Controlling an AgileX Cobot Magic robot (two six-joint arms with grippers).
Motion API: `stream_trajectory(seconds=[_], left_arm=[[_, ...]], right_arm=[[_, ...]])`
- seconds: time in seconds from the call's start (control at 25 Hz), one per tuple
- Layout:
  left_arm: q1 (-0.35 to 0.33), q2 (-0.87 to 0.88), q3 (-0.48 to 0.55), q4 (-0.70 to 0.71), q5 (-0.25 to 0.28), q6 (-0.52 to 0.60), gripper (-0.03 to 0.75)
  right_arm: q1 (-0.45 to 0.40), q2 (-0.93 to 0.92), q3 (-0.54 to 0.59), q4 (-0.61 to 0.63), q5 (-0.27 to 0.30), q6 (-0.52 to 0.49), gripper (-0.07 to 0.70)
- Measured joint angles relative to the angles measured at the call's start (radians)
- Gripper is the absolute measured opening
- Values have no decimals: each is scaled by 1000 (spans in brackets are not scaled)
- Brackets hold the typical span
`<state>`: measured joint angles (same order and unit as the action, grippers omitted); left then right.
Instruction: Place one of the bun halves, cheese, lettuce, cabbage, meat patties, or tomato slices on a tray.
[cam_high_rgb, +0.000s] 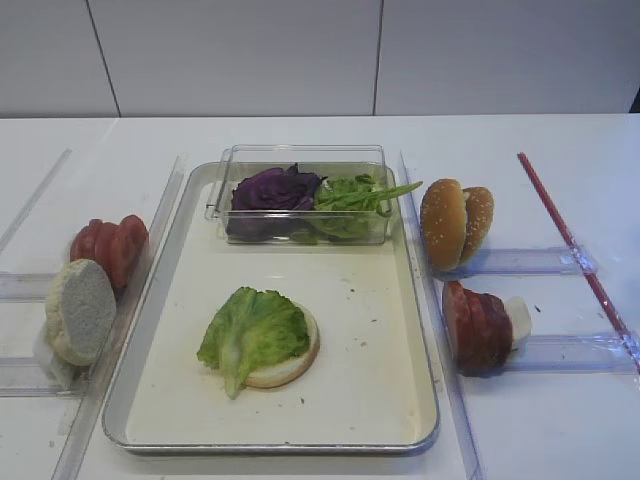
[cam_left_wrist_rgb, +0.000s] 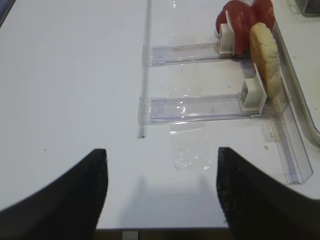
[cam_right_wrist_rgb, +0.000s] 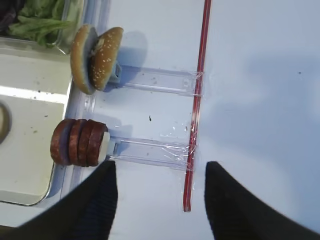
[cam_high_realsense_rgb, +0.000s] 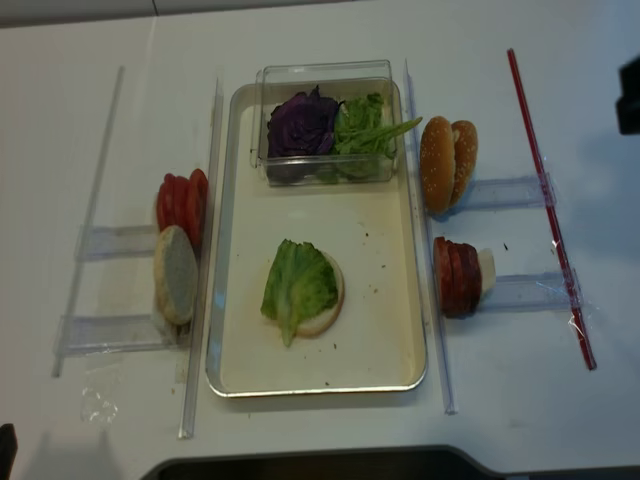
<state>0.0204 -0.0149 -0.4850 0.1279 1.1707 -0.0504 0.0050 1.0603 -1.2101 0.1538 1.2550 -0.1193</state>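
The tray (cam_high_rgb: 420, 330) fills the middle of the high view. On its cream floor, lower centre, a pale bun half (cam_high_rgb: 290, 362) lies flat with a lettuce leaf (cam_high_rgb: 250, 335) draped over it, the leaf spilling past the bun's left edge. At the tray's upper end stands a clear plastic box (cam_high_rgb: 300, 195) holding purple cabbage (cam_high_rgb: 272, 190) on the left and more green leaves (cam_high_rgb: 355, 195) on the right.

Left of the tray, tomato slices (cam_high_rgb: 112, 245) stand on edge in a clear holder, and just below them another pale bun half (cam_high_rgb: 80, 310) stands on edge. Right of the tray, two sesame bun tops (cam_high_rgb: 455, 222) lean together in the upper holder; below them a row of meat patties (cam_high_rgb: 478, 328) stands on edge against a white block (cam_high_rgb: 518, 320). A red strip (cam_high_rgb: 570, 240) runs diagonally down the table at far right.

In the right wrist view the right gripper (cam_right_wrist_rgb: 160, 200) hangs over bare table at the bottom of the frame, its dark fingers (cam_right_wrist_rgb: 100, 200) spread apart with nothing between them, patties at left centre. In the left wrist view the left gripper (cam_left_wrist_rgb: 162, 192) likewise has its fingers (cam_left_wrist_rgb: 240, 195) wide apart and empty, low in the frame, with the tomato and bun at upper right
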Motion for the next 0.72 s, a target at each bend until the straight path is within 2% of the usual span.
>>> stream_trajectory(seconds=[0.44,0.72], left_arm=[[0,0,0,0,0,0,469],[0,0,0,0,0,0,469]], right_arm=[[0,-385,168,1,10,-2,436],[0,-573,322,1,15,-2,436]])
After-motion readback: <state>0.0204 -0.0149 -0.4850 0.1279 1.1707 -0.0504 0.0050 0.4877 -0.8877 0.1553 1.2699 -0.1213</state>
